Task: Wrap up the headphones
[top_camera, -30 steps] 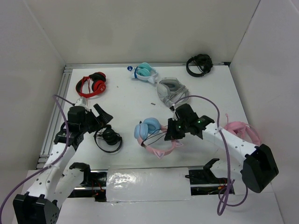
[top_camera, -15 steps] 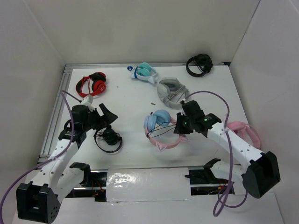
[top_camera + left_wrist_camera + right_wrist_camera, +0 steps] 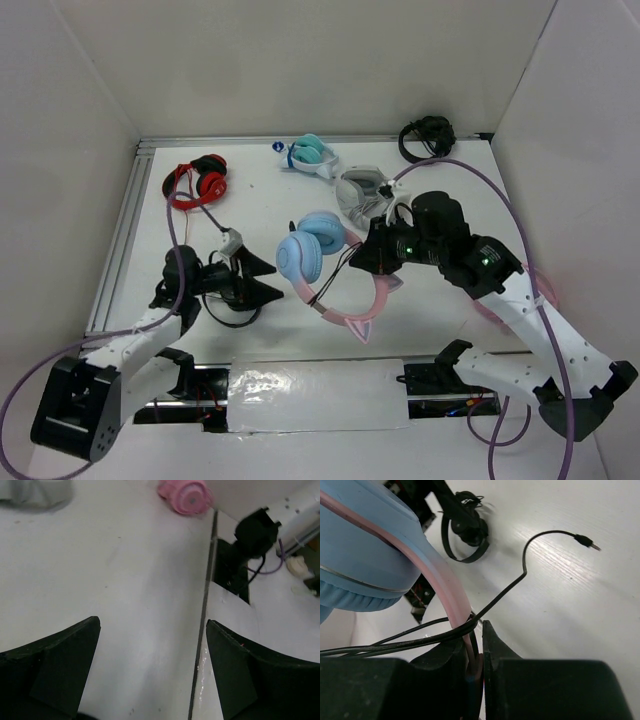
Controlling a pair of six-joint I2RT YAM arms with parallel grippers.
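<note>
Centre of top view: right tool (image 3: 372, 257) clamped on headphones (image 3: 305, 250) at the headband, held above desk (image 3: 250, 200) | left tool (image 3: 260, 278) apart, lower left | advice: grip firm, left takes loose cable (image 3: 525, 562), winds snugly.

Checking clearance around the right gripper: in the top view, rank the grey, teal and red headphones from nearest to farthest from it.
1. Grey headphones, just behind the right gripper.
2. Teal headphones, back centre.
3. Red headphones, back left.
</note>
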